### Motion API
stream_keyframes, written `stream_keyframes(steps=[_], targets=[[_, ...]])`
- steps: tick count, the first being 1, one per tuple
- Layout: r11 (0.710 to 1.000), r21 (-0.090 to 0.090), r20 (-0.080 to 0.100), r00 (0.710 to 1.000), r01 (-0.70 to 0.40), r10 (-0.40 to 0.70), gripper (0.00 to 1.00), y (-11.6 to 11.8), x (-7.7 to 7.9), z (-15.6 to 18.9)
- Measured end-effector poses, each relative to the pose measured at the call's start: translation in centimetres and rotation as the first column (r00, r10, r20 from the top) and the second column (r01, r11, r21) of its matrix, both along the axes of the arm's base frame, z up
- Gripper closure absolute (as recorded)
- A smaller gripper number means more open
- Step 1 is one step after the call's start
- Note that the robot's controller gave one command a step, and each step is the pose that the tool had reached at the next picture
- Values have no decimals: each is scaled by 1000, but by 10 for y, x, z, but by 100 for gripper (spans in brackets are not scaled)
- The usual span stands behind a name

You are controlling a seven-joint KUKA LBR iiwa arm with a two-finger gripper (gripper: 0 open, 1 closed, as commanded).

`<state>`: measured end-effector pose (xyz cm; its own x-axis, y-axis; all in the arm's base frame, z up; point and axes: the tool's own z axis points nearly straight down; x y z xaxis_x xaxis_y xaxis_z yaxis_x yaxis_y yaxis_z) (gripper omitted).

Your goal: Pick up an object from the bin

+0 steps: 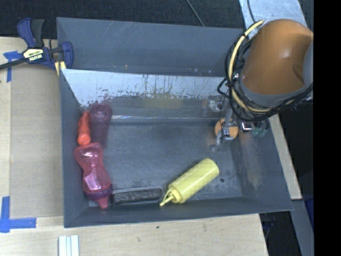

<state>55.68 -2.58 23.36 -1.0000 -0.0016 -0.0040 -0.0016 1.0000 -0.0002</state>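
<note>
Nothing grabbed yet imo: gripper (226,133) hangs up-right of the yellow squeeze bottle (191,181), can't tell if it's open or closed.

Grey metal bin (160,143), sloped walls, flat floor. On the floor: yellow squeeze bottle (192,182), on its side, front centre; dark bar (136,196), along the front wall, by the bottle's nozzle; pink translucent bottle (91,169), purple translucent bottle (99,122) and orange piece (83,129), grouped along the left wall
</note>
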Motion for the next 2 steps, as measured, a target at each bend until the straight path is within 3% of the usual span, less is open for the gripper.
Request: stream_keyframes(steps=[1, 2], targets=[[1000, 0, 0, 1000, 0, 0, 0, 0, 0, 0], [999, 1, 0, 999, 32, -32, 0, 23, 0, -51]])
